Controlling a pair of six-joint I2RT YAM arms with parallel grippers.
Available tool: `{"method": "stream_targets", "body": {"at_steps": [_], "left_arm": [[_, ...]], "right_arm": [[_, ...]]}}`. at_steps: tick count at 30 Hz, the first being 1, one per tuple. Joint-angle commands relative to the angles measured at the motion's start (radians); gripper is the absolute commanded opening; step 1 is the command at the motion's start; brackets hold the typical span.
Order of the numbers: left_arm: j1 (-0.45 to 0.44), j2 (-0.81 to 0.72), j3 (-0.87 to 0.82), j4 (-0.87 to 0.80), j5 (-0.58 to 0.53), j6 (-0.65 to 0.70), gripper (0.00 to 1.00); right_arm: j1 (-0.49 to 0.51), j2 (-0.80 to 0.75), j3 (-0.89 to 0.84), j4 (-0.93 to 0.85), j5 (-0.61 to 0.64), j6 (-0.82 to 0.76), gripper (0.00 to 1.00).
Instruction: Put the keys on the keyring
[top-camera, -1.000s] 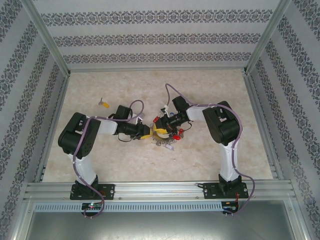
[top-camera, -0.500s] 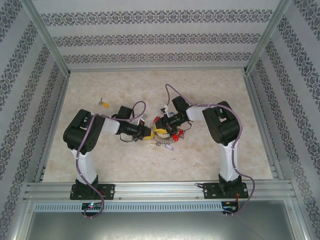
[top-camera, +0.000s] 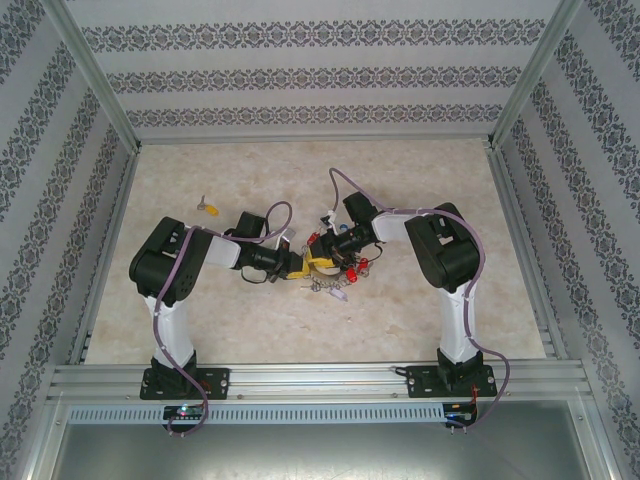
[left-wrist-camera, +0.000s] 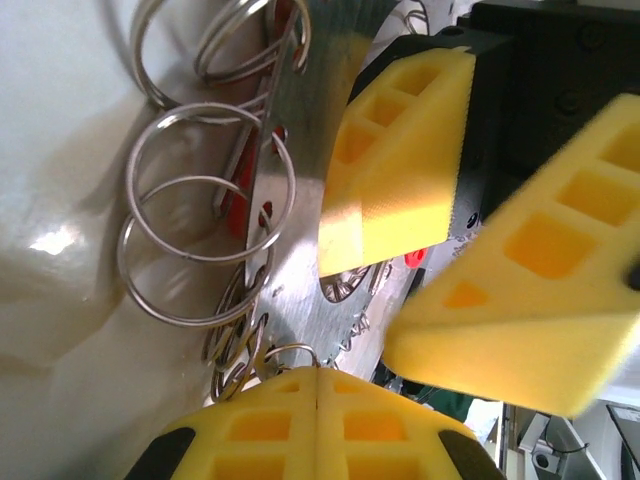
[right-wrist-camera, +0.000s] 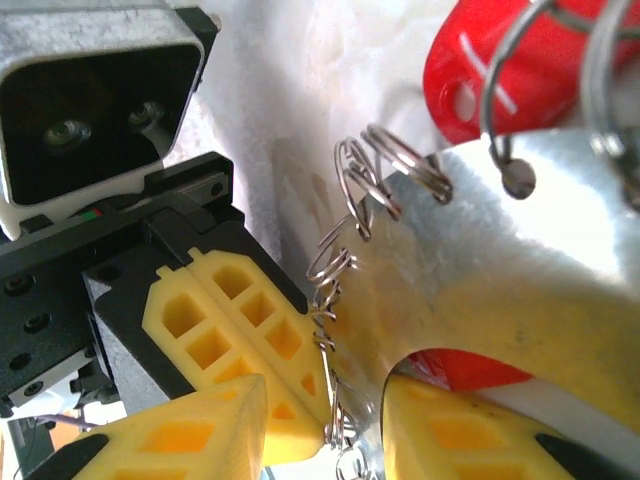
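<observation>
Over the marbled beige desk (top-camera: 420, 320), the left arm (top-camera: 165, 270) meets the right arm (top-camera: 445, 250) at the centre. The large grey metal keyring (right-wrist-camera: 500, 270) sits there, its rim loosely between the part-open right fingers (right-wrist-camera: 470, 435). The left fingers (left-wrist-camera: 265, 430) have just closed fully, apparently nipping a small silver wire ring (left-wrist-camera: 290, 348) on its edge, so threading can begin. One yellow-headed silver key (top-camera: 208, 207) lies well apart, far left, not yet threaded.

The keyring (right-wrist-camera: 500, 270) is brushed bare metal, its red tag (right-wrist-camera: 550, 60) glossy, probably plastic.
</observation>
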Motion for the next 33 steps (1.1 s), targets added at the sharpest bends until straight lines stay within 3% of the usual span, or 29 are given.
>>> {"method": "stream_targets", "body": {"at_steps": [1,12,15,23,28,33], "left_arm": [[-0.011,0.023,-0.004,0.1,-0.034,-0.016,0.0],[0.007,-0.08,-0.052,0.175,-0.024,-0.037,0.0],[0.033,-0.143,-0.083,0.225,-0.023,-0.086,0.12],[0.09,-0.332,-0.075,-0.076,-0.065,0.063,0.3],[0.128,-0.376,-0.067,-0.116,-0.06,0.062,0.33],[0.146,-0.467,0.06,-0.381,-0.087,0.219,0.36]], "right_arm": [[0.047,0.072,-0.019,0.046,0.052,-0.012,0.29],[0.046,0.022,-0.055,0.088,0.044,-0.017,0.07],[0.04,-0.005,-0.07,0.101,0.046,-0.027,0.02],[0.012,-0.055,-0.091,0.111,0.044,-0.051,0.0],[-0.012,-0.138,-0.114,0.14,0.05,-0.054,0.0],[-0.039,-0.327,-0.184,0.231,0.139,-0.091,0.0]]}}
